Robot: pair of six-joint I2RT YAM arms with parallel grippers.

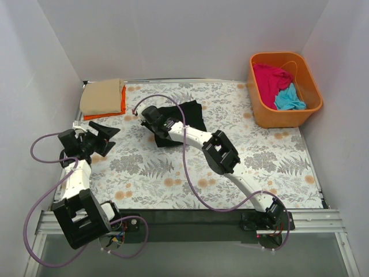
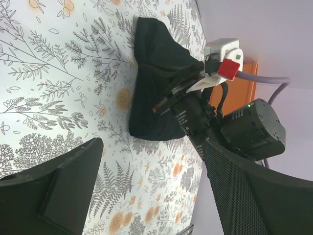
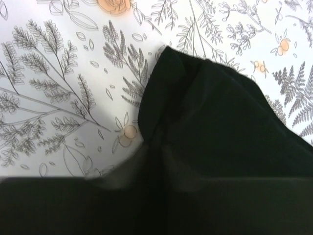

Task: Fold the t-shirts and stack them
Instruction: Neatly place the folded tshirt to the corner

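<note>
While right claw point(image 2: 159, 100) pinches one black t-shirt point(image 2: 151, 54), left claw point(image 2: 152, 147) gapes (two shirts point(image 1: 271, 78) in tub point(image 1: 314, 98)).

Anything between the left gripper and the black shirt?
Only bare floral sheet, per the top view. The left gripper and black shirt are apart, with the right gripper at the shirt's near edge.

**Black t-shirt** point(image 1: 183, 117): the largest piece, shown bunched into a dark, partly folded mass with one pointed corner. It is laid on the floral sheet point(image 1: 259, 161), toward its far middle.

**Tan t-shirt** point(image 1: 102, 96): folded flat at the sheet's far left corner and stacked upon the folded orange t-shirt point(image 1: 104, 116), of which only two edges are seen.

**Magenta-pink t-shirt** point(image 1: 270, 78) and **turquoise t-shirt** point(image 1: 289, 99): crumpled, unfolded and touching, both held in the orange tub point(image 1: 282, 118) at far right.
</note>
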